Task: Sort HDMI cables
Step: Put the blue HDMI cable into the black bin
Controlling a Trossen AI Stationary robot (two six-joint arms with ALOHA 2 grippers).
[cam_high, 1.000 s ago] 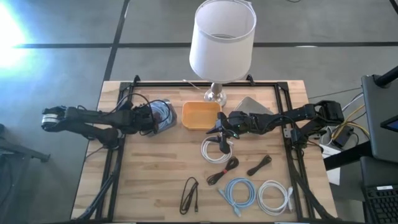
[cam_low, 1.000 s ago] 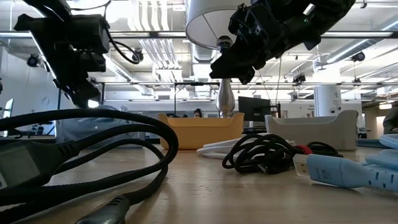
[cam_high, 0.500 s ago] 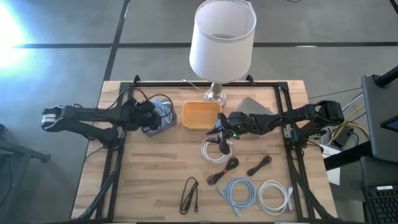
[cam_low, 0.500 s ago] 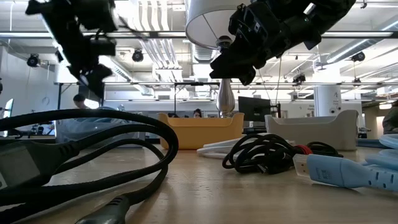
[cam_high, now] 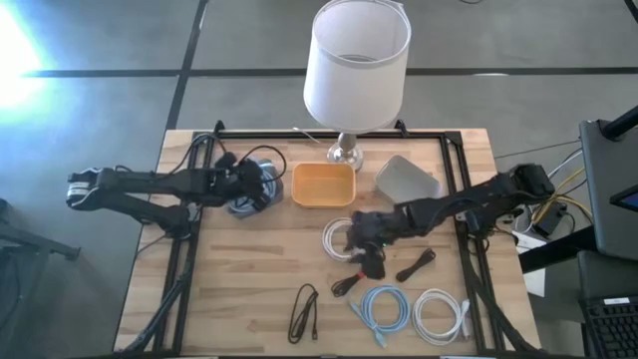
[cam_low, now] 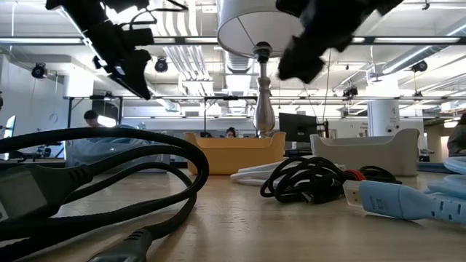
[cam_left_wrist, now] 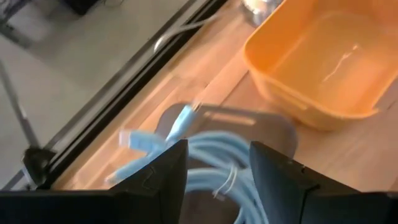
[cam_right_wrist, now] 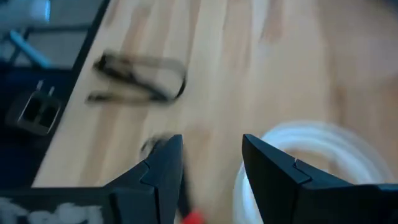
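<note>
My left gripper [cam_high: 261, 184] [cam_left_wrist: 217, 162] hangs open over light blue cable loops [cam_left_wrist: 205, 165] that lie in a grey tray [cam_high: 237, 204] at the table's left. My right gripper [cam_high: 367, 254] [cam_right_wrist: 211, 155] is open, in the air above a white loop [cam_high: 337, 239] [cam_right_wrist: 323, 162] and a black bundle [cam_high: 357, 274]. Flat on the wood lie two more black bundles [cam_high: 416, 264] [cam_high: 304, 311], a light blue loop [cam_high: 382, 307] and a second white loop [cam_high: 439, 314].
An orange tray [cam_high: 323, 184] sits mid-table and a second grey tray [cam_high: 407, 179] to its right. A lamp with a white shade [cam_high: 356, 65] stands at the far edge. A black frame [cam_high: 189, 249] runs along the table's sides. Bare wood shows on the near left.
My right gripper has swung from beside the orange tray toward the near edge and now hangs over the white loop and a black bundle. My left gripper has risen above the grey tray and shifted slightly toward the orange tray. The cables on the wood have stayed put.
</note>
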